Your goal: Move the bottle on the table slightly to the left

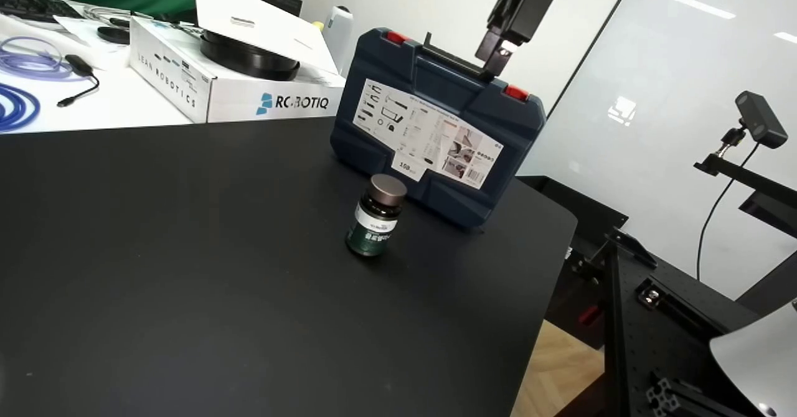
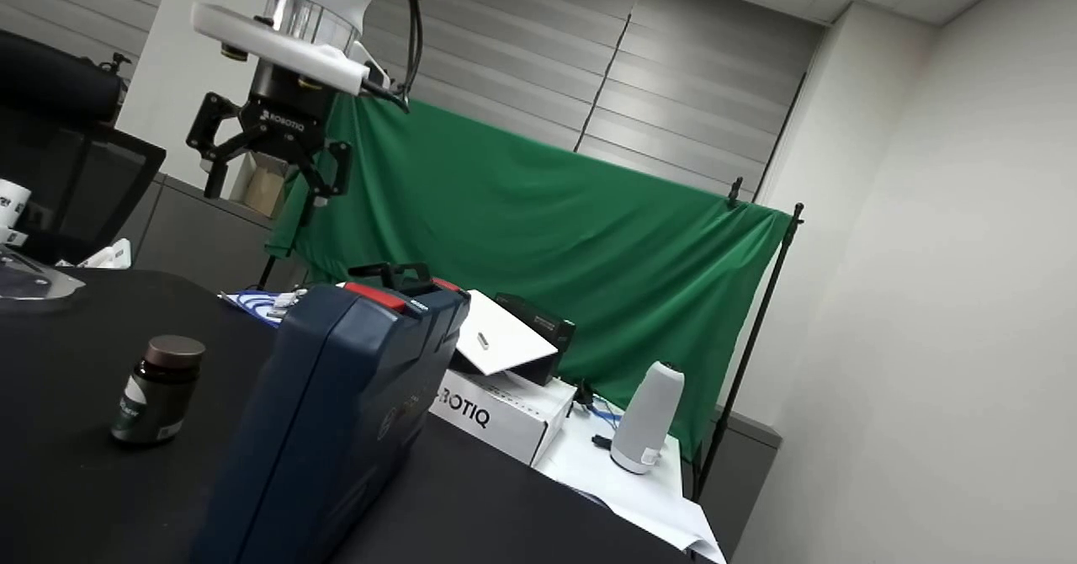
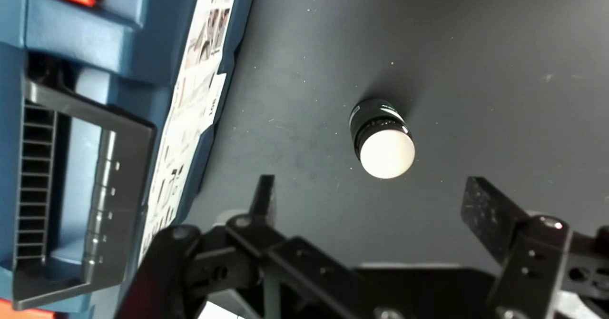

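The bottle (image 1: 376, 225) stands upright on the black table (image 1: 187, 267), with a brownish cap, a pale band and a green label. It also shows in an exterior view (image 2: 160, 396). In the wrist view the bottle (image 3: 386, 152) is seen from above, its cap bright, just beyond and between the fingertips. My gripper (image 3: 371, 181) is open and empty, its fingers wide apart. In an exterior view the gripper (image 2: 261, 196) hangs well above the table and the bottle, touching neither. In an exterior view only part of the gripper shows at the top edge.
A blue tool case (image 1: 429, 131) stands tilted close behind the bottle, its handle up; it fills the left of the wrist view (image 3: 157, 38). A white Robotiq box (image 1: 274, 103) with a black round item lies on a white table beyond. The black table's edge (image 1: 542, 330) is on the right.
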